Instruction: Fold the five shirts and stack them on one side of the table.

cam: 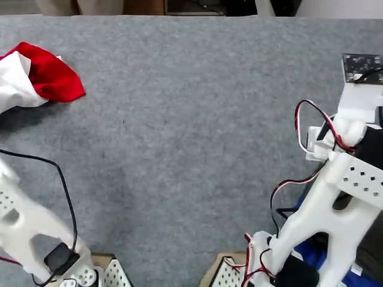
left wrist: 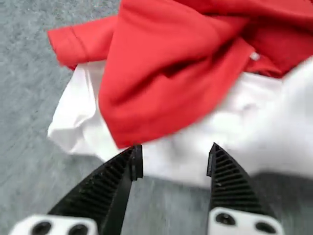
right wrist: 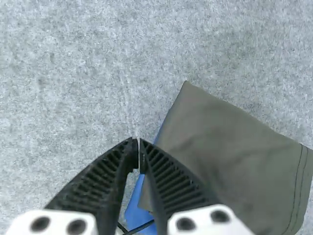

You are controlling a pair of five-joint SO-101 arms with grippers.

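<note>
Far to the left of the grey table (cam: 191, 119) lies a red shirt (cam: 51, 75). It is bunched up and not folded. It sits on top of a white shirt (cam: 15, 86), and the white one sticks out from under it at the table's left edge. Both are crumpled into one soft heap.

The left arm (cam: 30, 233) is at the near left corner of the table. In its wrist view the left gripper (left wrist: 173, 159) has its two black fingers (left wrist: 115, 183) partly open. There is nothing between them. The tips sit just in front of the white shirt's edge, and the red shirt lies right behind it. The picture is a bit smeary here, so it is hard to say if the tips touch the cloth.

The middle of the table is plain grey felt.

The right arm (cam: 335, 197) is on the right side, bent over the near right corner. The right gripper (right wrist: 137, 143) has its fingers pressed together, tip to tip, and it holds nothing. Its tips are over the grey felt, just beside a dark grey-green shirt (right wrist: 230, 156). That shirt lies flat and smooth, with straight edges and a neat corner. A blue shirt (right wrist: 134, 208) peeks out from under its edge. From the high view, some blue cloth also shows under the right arm.
</note>
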